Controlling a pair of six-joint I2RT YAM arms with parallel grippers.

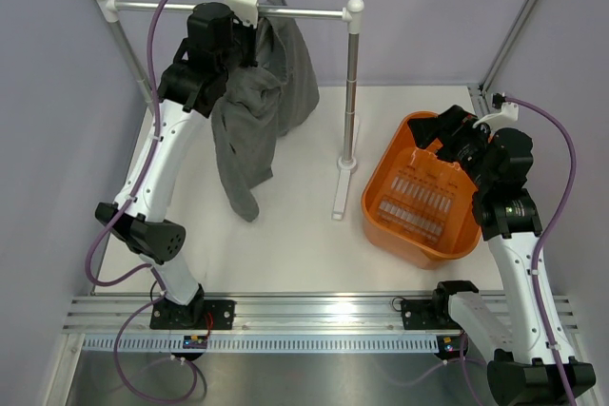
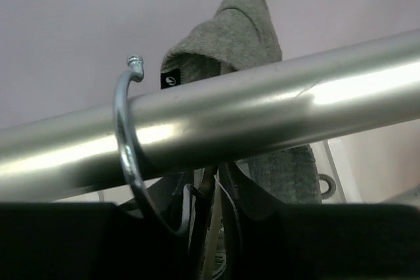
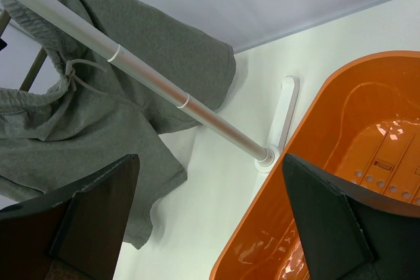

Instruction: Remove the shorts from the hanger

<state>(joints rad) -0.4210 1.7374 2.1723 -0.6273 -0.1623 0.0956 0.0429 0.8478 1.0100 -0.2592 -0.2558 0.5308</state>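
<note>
The grey shorts (image 1: pixel 257 121) hang from the silver rail (image 1: pixel 304 13) at the back left and drape down toward the table. In the left wrist view the hanger's (image 2: pixel 125 142) thin wire hook curls over the rail (image 2: pixel 262 103), with the shorts (image 2: pixel 243 24) behind it. My left gripper (image 2: pixel 210 227) is right under the rail, its dark fingers close on either side of the hanger's neck. Contact is lost in shadow. My right gripper (image 3: pixel 210 188) stands wide open and holds nothing, above the orange basket (image 3: pixel 367 96).
The rail rests on a white-jointed rack whose right post (image 1: pixel 350 92) and foot (image 1: pixel 343 187) stand mid-table. The orange basket (image 1: pixel 381 206) sits at the right, next to the foot. Purple walls close in the back and sides.
</note>
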